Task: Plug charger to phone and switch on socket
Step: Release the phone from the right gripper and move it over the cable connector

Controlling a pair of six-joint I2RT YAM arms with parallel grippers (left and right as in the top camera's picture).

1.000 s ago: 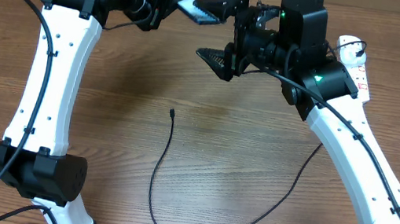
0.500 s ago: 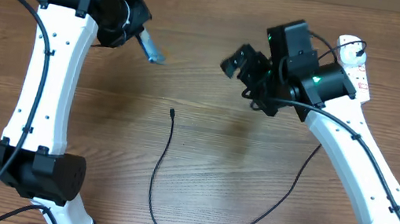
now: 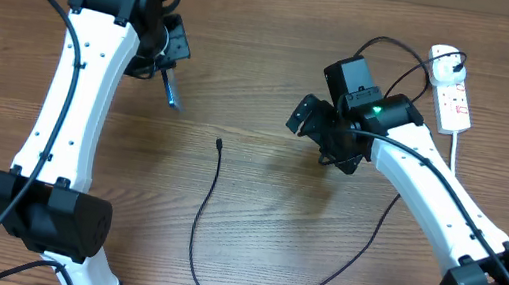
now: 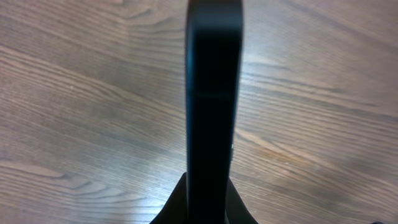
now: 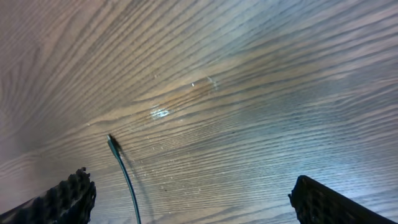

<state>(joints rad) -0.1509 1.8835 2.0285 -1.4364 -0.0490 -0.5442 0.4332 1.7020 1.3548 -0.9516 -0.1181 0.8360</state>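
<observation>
My left gripper [image 3: 168, 74] is shut on the phone [image 3: 173, 93], which hangs edge-on above the table at the upper left. In the left wrist view the phone [image 4: 211, 93] is a dark narrow bar rising from between the jaws of the left gripper [image 4: 211, 208]. The charger [image 3: 202, 218] lies as a thin black loop on the wood, its connector tip [image 3: 220, 142] free at mid-table. My right gripper [image 3: 322, 136] hovers open to the right of that tip. In the right wrist view the tip [image 5: 112, 142] lies just inside the left finger [image 5: 67, 200] of the right gripper [image 5: 199, 205]. The socket [image 3: 453, 94] lies at the far right.
The charger's cable runs under my right arm [image 3: 427, 204] and its far end is plugged into the socket. The socket's thick white cord [image 3: 456, 152] trails toward the front along the right side. The bare wooden table [image 3: 254, 213] surrounds the loop.
The left arm has carried the phone from the top middle leftward and down, turning it edge-on. The right gripper has swung down and away from the phone toward the cable tip.
</observation>
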